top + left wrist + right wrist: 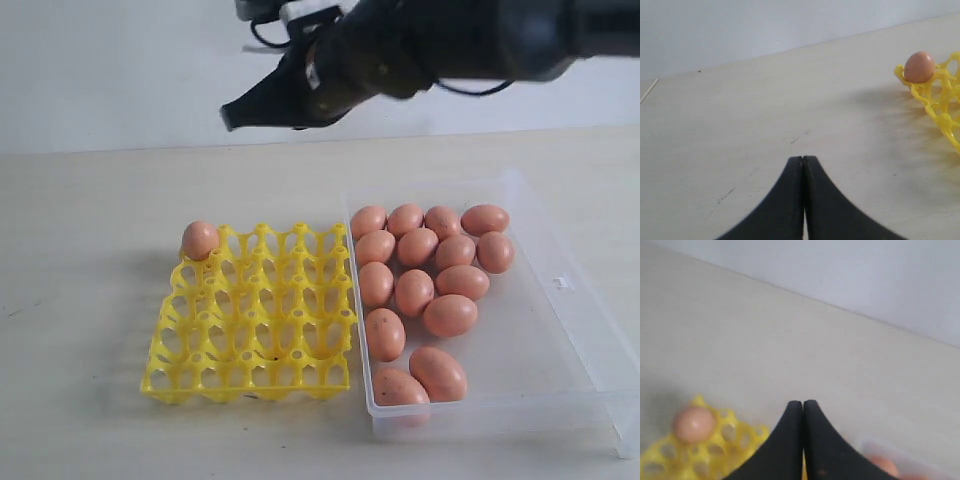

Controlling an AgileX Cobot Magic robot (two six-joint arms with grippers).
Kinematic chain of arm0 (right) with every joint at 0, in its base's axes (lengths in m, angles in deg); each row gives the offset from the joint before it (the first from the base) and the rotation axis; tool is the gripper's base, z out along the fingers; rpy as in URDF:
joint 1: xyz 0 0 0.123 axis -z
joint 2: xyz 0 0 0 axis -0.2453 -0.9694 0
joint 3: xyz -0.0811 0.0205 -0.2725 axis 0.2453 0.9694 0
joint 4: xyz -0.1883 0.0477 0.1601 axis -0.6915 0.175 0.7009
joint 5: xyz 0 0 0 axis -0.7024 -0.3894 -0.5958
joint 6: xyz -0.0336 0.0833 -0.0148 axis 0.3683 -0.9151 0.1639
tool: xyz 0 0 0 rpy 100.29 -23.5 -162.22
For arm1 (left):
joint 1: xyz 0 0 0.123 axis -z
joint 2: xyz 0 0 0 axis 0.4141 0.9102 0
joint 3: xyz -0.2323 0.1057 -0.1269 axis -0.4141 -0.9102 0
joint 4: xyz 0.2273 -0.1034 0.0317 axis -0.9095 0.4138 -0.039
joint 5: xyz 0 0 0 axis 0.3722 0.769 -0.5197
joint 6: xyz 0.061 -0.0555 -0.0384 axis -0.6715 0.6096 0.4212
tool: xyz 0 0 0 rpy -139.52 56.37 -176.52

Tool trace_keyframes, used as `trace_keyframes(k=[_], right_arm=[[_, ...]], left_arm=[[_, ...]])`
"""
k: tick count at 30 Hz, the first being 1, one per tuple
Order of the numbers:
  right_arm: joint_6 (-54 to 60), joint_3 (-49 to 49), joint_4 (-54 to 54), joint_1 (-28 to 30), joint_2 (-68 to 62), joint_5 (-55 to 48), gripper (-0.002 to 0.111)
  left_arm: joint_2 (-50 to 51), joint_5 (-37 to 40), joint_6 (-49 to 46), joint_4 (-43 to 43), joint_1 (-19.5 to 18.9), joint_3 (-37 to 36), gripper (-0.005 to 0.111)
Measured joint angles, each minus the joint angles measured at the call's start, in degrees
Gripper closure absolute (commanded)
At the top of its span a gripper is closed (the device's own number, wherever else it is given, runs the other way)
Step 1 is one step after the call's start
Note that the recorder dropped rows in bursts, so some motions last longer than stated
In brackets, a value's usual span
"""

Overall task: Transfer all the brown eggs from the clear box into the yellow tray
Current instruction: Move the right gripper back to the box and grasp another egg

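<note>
Right jaws, pressed together and empty, hang high above the yellow tray [250, 385], where one brown egg [200, 240] fills a corner cup. Other brown eggs [413, 292] lie on their sides, axes mixed, in the clear box [560, 330], below and to the right of the tips. Left jaws, also together, appear farther off over bare surface [740, 125].

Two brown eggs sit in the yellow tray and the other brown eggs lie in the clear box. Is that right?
No. Only one brown egg sits in the yellow tray, in a corner cup; the exterior view shows it. The other brown eggs lie in the clear box.
</note>
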State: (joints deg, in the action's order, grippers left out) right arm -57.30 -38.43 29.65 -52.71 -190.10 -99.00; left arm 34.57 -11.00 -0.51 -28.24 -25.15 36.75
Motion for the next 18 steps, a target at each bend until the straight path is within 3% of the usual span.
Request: trace_keyframes(k=[3,6,13,18], right_arm=[[11.33,0.31,6.7,0.26,5.92,-17.48,0.106],[16.25,4.53,11.26,1.69,9.79,-27.27,0.097],[23.65,19.71,24.01,4.16,13.42,-32.36,0.058],[24.87,25.52,26.35,4.16,13.51,-32.45,0.051]], left_arm=[[0.0,0.0,0.0,0.0,0.0,0.0,0.107],[0.0,0.0,0.0,0.0,0.0,0.0,0.107],[0.0,0.0,0.0,0.0,0.0,0.0,0.107],[0.0,0.0,0.0,0.0,0.0,0.0,0.107]])
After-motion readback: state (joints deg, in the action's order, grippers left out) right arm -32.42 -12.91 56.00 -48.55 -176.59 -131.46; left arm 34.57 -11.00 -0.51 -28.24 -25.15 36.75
